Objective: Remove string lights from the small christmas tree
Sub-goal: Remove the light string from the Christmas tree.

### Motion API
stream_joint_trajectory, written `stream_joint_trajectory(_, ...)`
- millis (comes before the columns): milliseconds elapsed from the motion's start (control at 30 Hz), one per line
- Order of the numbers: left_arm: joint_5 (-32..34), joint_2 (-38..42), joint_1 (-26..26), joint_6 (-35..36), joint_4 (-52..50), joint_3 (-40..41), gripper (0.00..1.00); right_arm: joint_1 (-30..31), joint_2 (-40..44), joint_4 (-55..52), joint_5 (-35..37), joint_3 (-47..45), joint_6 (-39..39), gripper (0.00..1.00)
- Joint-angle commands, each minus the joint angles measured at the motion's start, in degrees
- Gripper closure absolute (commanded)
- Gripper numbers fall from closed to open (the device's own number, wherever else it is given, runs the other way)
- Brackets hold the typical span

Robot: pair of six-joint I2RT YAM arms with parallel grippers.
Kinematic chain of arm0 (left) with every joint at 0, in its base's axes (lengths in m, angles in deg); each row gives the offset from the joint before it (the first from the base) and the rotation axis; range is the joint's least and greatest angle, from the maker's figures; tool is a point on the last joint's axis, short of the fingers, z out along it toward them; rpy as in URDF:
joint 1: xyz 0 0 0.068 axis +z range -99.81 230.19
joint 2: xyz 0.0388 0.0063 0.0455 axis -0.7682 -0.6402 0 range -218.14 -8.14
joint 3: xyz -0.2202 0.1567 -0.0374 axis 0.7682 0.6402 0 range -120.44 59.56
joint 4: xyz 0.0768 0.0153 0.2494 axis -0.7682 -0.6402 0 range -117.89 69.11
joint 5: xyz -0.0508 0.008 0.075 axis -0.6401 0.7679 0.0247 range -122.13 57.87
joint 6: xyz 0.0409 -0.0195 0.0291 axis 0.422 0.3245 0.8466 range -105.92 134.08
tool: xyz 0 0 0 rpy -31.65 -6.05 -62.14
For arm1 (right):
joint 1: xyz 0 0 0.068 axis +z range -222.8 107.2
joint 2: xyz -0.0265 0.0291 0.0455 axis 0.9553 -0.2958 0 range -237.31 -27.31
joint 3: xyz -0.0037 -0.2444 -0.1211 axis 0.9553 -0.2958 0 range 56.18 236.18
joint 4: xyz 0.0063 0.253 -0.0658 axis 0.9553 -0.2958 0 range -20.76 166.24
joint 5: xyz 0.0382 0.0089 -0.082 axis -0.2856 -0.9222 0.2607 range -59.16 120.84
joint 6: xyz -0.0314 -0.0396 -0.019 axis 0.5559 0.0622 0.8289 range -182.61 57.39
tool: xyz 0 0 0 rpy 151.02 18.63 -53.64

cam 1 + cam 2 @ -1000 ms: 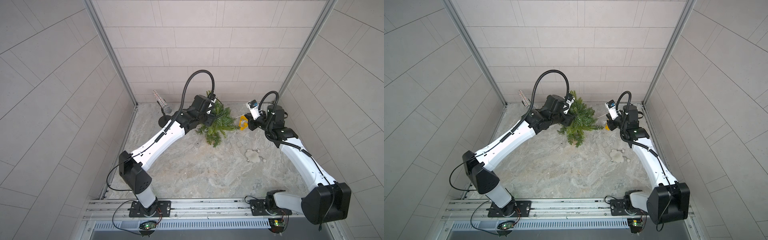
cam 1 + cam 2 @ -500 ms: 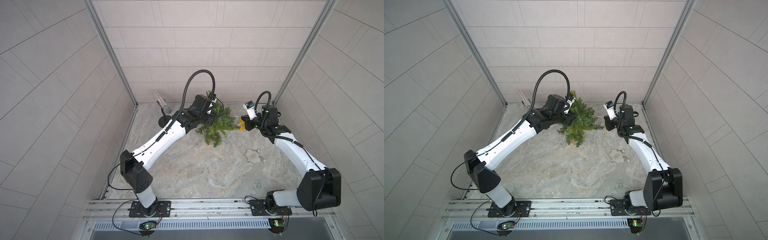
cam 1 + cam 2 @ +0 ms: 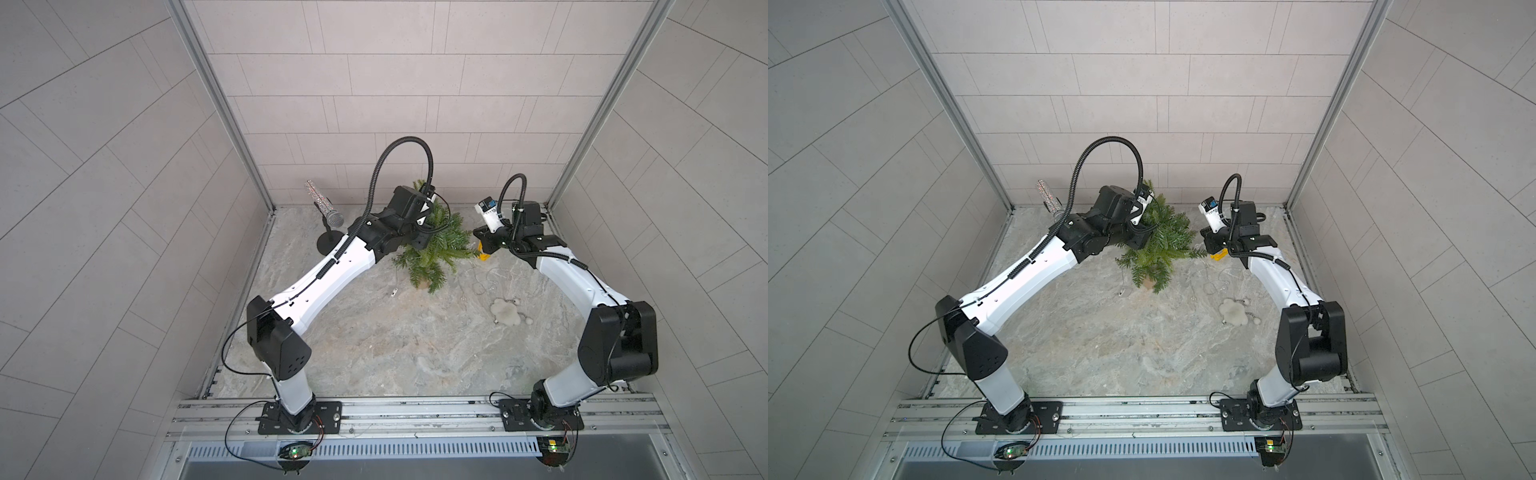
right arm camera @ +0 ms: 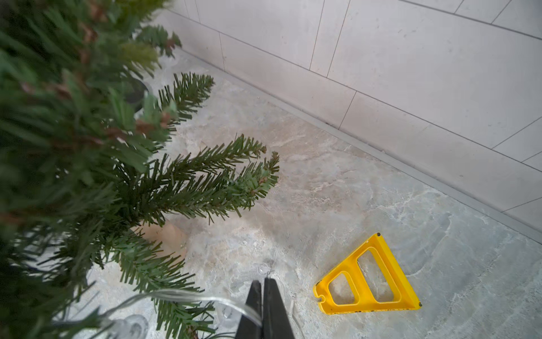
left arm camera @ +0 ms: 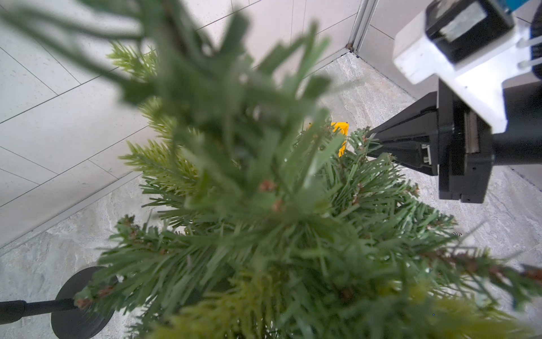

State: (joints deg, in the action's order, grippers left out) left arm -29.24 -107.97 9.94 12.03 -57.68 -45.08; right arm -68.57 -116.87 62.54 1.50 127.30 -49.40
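The small christmas tree (image 3: 432,253) (image 3: 1158,253) stands near the back wall, its tan base (image 4: 167,237) on the table. My left gripper (image 3: 419,243) (image 3: 1138,241) is pushed into its branches from the left. Needles (image 5: 264,220) fill the left wrist view and hide the jaws. My right gripper (image 4: 264,286) (image 3: 478,242) is at the tree's right edge, shut on the clear wire of the string lights (image 4: 190,295). More of the wire lies in loops on the table (image 3: 478,282) (image 3: 1214,282). A thin end hangs at the tree's left (image 3: 392,292).
A glittery microphone (image 3: 328,208) on a black stand (image 5: 79,305) is left of the tree. A yellow triangular piece (image 4: 369,278) (image 3: 483,257) lies under the right gripper. A fluffy white toy (image 3: 505,318) (image 3: 1235,313) lies to the right. The back wall is close behind.
My right gripper has moved left, closer to the tree, with its elbow drawn back toward the base. The left arm and the tree have stayed put.
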Motion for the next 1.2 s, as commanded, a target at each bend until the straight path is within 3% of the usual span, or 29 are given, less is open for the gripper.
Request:
stream_joint_trajectory(0,0.2,-1.1,0.4,0.1,-1.3,-1.3,0.40,0.3,1.4,-4.0,-0.4,-0.4,4.5,1.00)
stream_joint_trajectory(200,0.4,-1.1,0.4,0.4,-1.7,-1.6,0.40,0.6,3.5,-7.6,-2.9,-3.6,9.5,1.00)
stream_joint_trajectory(467,0.6,-1.2,0.4,0.2,-1.7,-1.3,0.40,0.7,11.6,-4.5,-2.2,-8.4,9.2,1.00)
stream_joint_trajectory(700,0.8,-0.9,0.3,0.0,-1.1,-0.6,0.40,0.8,18.6,-1.2,-1.2,-10.8,6.2,1.00)
stream_joint_trajectory(933,1.0,-1.1,0.3,-0.2,-0.3,-0.6,0.40,1.8,24.9,-5.8,-1.5,-8.7,3.4,1.00)
stream_joint_trajectory(1167,-0.2,-0.6,0.3,-0.8,0.3,-0.9,0.40,7.5,33.1,-7.3,-2.1,-13.1,-3.3,1.00)
